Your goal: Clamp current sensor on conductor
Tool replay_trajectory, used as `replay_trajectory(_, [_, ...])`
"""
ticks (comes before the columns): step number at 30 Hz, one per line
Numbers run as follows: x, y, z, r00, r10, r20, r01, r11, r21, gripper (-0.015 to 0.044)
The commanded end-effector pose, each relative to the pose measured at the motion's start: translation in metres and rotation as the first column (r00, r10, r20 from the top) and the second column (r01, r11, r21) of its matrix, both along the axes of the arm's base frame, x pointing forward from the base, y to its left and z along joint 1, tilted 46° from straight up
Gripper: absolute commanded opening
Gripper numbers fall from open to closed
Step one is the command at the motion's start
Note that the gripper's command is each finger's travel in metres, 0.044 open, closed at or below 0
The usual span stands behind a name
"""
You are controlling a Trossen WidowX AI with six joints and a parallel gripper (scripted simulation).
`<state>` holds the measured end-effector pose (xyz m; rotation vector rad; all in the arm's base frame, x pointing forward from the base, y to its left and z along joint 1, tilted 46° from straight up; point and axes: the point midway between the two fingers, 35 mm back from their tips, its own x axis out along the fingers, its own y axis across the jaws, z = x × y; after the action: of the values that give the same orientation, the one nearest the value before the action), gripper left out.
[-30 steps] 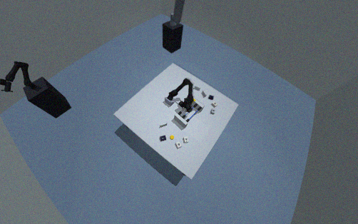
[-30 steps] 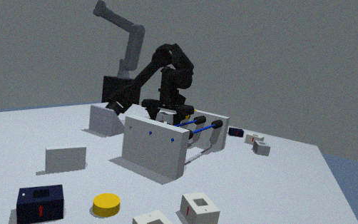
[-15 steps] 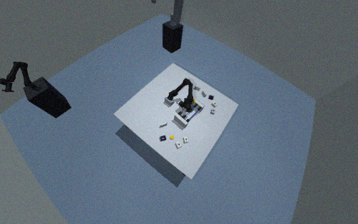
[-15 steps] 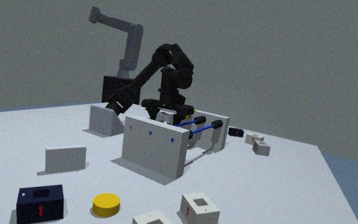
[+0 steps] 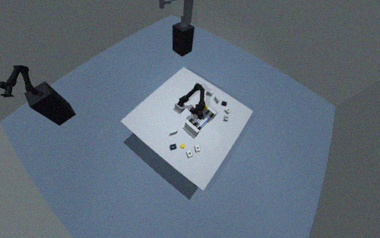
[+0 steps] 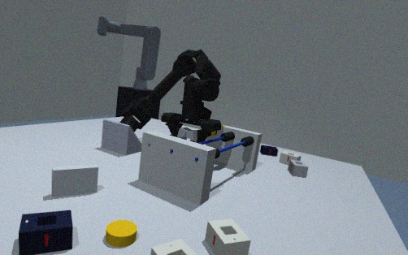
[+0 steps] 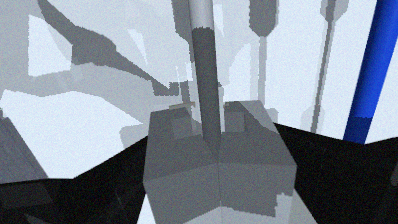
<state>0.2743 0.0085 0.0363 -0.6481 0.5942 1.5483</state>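
1. claw [image 5: 197, 114] [image 6: 193, 131] [image 7: 208, 133] holds sensor [image 6: 188, 134] [image 7: 182, 155] by its sides; prob. light, stiff shell, maybe slick. squeeze opp. faces evenly.
2. grey conductor [image 7: 206, 75] runs into sensor's middle; latch: can't tell.
3. blue conductor [image 7: 372, 70], r., apart.

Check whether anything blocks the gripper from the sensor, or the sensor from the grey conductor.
Nothing visible does: the gripper is shut on the sensor, and the grey conductor already runs in between its halves.
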Motion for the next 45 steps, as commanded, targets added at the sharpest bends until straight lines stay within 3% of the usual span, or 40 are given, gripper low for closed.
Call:
replay_trajectory(1, [0.0, 0.0, 0.0, 1.0, 0.001, 0.001, -0.001, 1.0, 0.0, 0.0])
replay_trajectory(14, [0.0, -0.001, 0.0, 1.0, -0.007, 0.006, 0.007, 1.0, 0.001, 0.0])
replay_trajectory(27, [0.002, -0.011, 0.011, 0.978, -0.153, 0.139, 0.151, 0.988, 0.025, 0.0])
replay_trajectory(45, [0.002, -0.012, 0.011, 0.977, -0.157, 0.143, 0.155, 0.988, 0.026, 0.0])
